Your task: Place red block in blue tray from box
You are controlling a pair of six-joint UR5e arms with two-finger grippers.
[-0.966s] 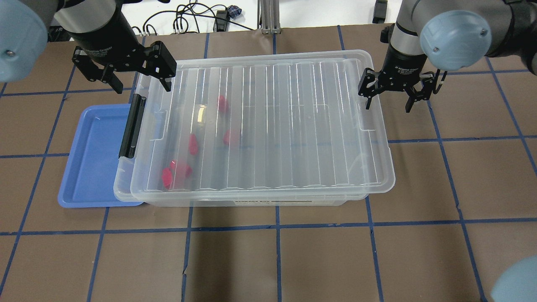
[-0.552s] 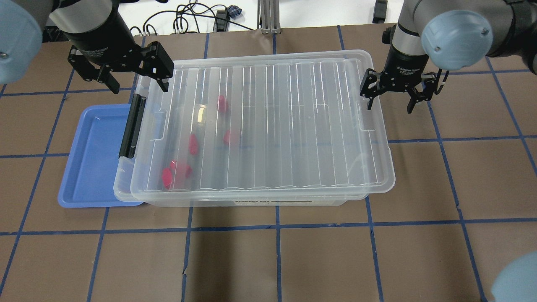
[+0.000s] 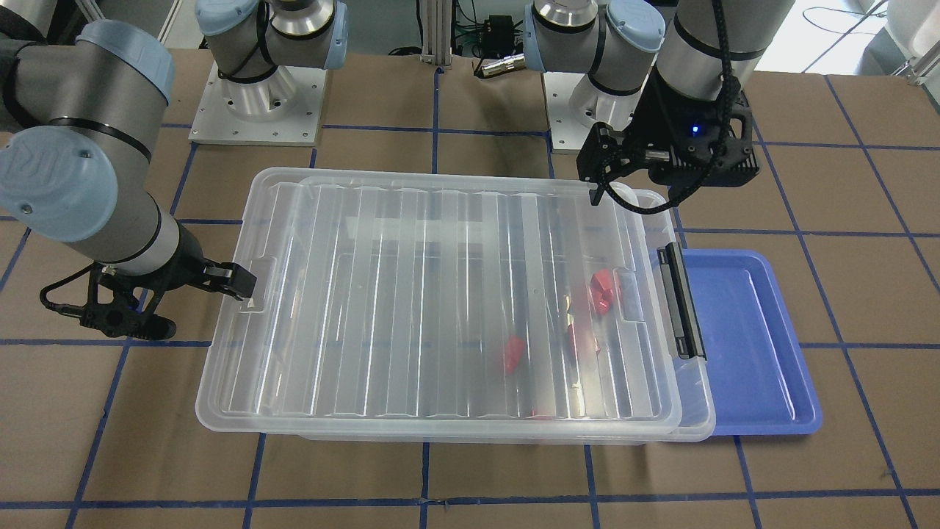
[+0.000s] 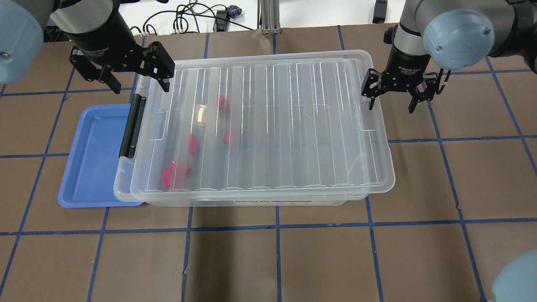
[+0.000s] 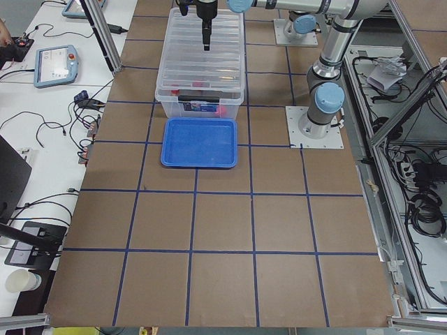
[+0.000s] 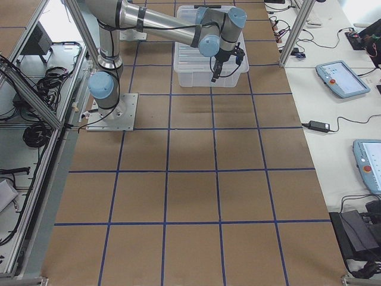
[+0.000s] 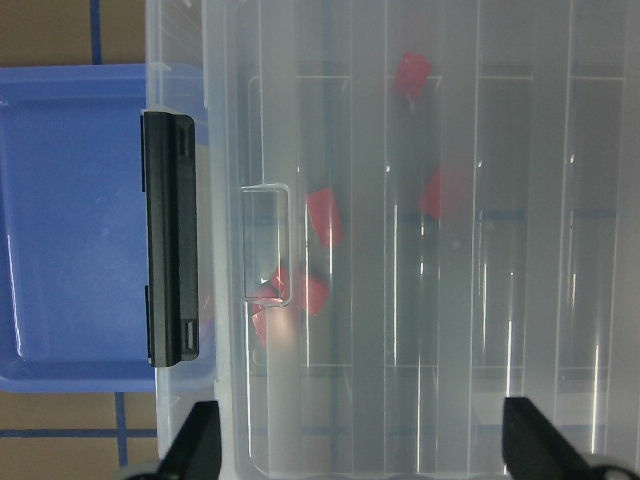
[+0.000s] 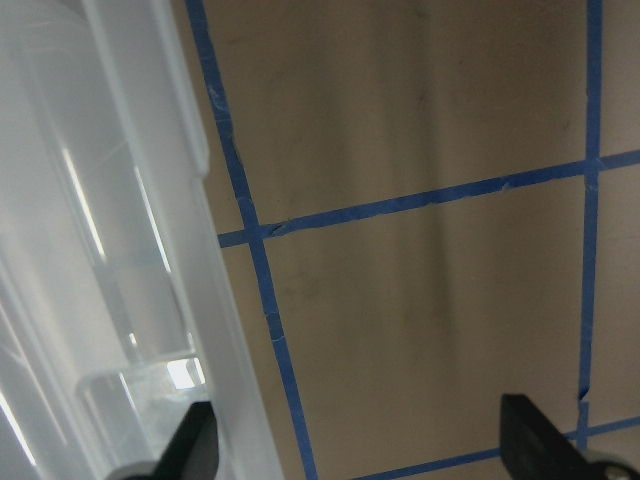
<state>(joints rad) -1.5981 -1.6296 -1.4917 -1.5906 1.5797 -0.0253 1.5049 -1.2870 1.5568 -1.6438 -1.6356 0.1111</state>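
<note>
The box (image 4: 268, 121) is a clear bin with its ribbed lid on, and its black latch handle (image 4: 132, 126) is at the left end. Several red blocks (image 4: 193, 144) lie inside near that end and show through the lid. They also show in the left wrist view (image 7: 322, 215). The blue tray (image 4: 92, 159) lies empty against the box's left end, partly under it. My left gripper (image 4: 138, 84) is open above the box's far-left corner. My right gripper (image 4: 391, 107) is open and empty just off the box's far-right corner.
The brown table (image 4: 277, 260) has blue tape grid lines. Cables (image 4: 188, 21) lie beyond its far edge. The right wrist view shows the box's rim (image 8: 100, 250) beside bare table.
My left gripper has stayed in place. My right gripper has edged slightly right. Both stay open; the box, tray and blocks have not moved.
</note>
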